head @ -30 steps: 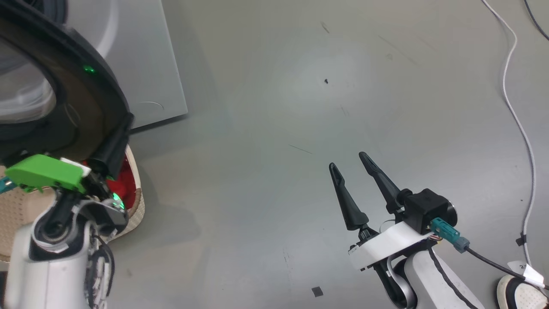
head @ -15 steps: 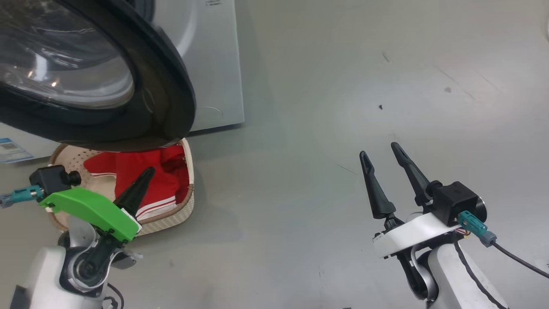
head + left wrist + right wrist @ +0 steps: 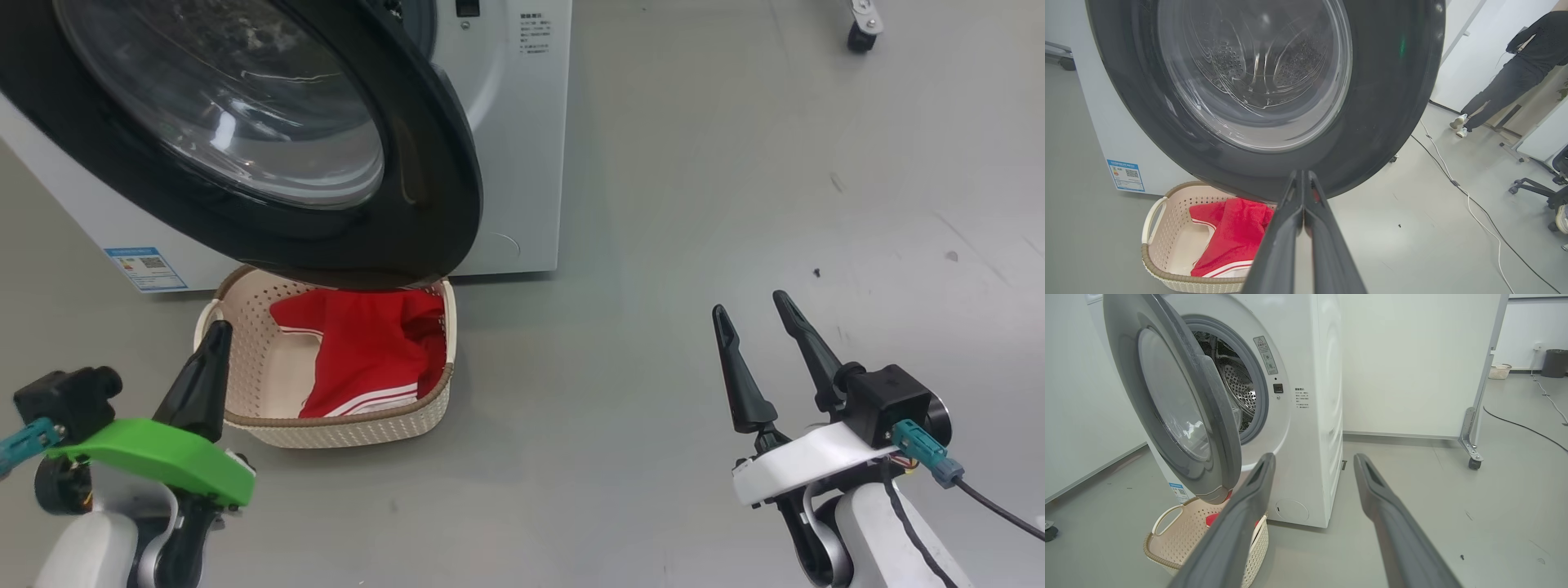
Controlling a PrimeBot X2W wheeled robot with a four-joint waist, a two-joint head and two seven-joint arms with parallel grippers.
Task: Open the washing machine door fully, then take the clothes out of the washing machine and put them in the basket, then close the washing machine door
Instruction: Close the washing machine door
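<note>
The washing machine door point(image 3: 245, 122) stands swung partly open from the washing machine point(image 3: 522, 163), at 11 o'clock in the head view. At the door's 6 o'clock the basket point(image 3: 326, 420) sits on the floor point(image 3: 653, 245) just in front of the machine, with the red clothes point(image 3: 367, 351) heaped in its 3 o'clock half. The left tool point(image 3: 216, 335), at the basket's 9 o'clock side, is pinched fully together and holds nothing. The right tool point(image 3: 749, 304), well apart at 4 o'clock, is spread wide and empty.
</note>
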